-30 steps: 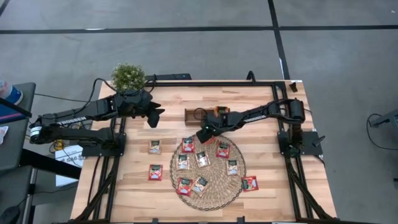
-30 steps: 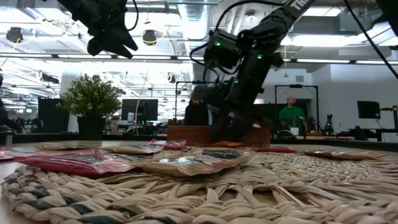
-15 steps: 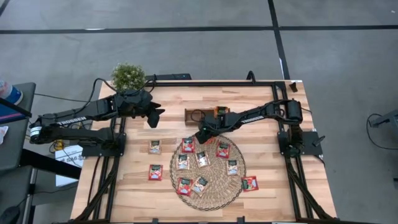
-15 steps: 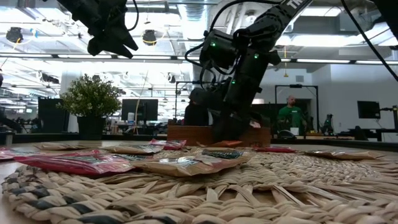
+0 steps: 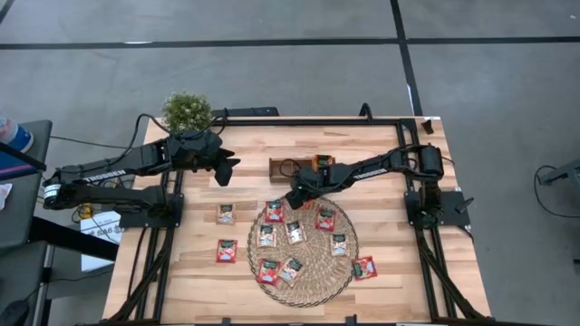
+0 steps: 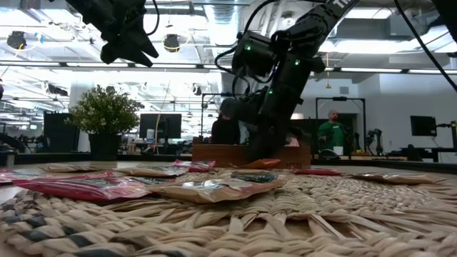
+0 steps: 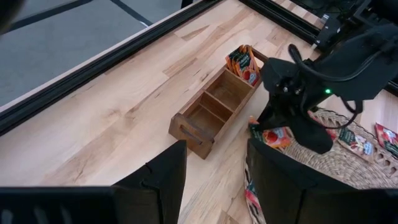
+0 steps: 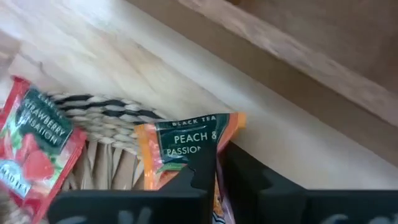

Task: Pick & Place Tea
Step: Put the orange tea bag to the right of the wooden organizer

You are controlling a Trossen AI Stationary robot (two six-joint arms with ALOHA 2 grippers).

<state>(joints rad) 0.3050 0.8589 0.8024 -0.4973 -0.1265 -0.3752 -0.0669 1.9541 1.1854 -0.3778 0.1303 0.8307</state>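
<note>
Several red-orange and pale tea sachets (image 5: 294, 232) lie flat on the round wicker mat (image 5: 317, 272), and others lie on the table beside it (image 5: 226, 214). My right gripper (image 5: 294, 195) is low over the mat's far edge, just in front of the wooden tray (image 5: 292, 166). It is shut on an orange peach tea sachet (image 8: 186, 149). More sachets stand in the tray's right-hand compartment (image 7: 244, 62). My left gripper (image 5: 225, 174) hangs open, high above the table to the left of the tray. My right gripper pinches the orange sachet's edge (image 8: 214, 146) between its two fingers, coming from above and slanting from the table's right. The sachet lies nearly flat, its edge between the fingers (image 8: 193, 180), its printed face upward. Its lower part is hidden by the fingers, so I cannot tell whether it is lifted clear.
A potted plant (image 5: 187, 110) stands at the far left corner. The tray's left and middle compartments (image 7: 214, 106) show bare wood. Bare table lies at the near left and along the far edge. People show in the room behind the table (image 6: 334, 132).
My right gripper has risen a little over the mat's far edge, and its fingers have shut on the orange sachet. The sachet still lies nearly flat.
</note>
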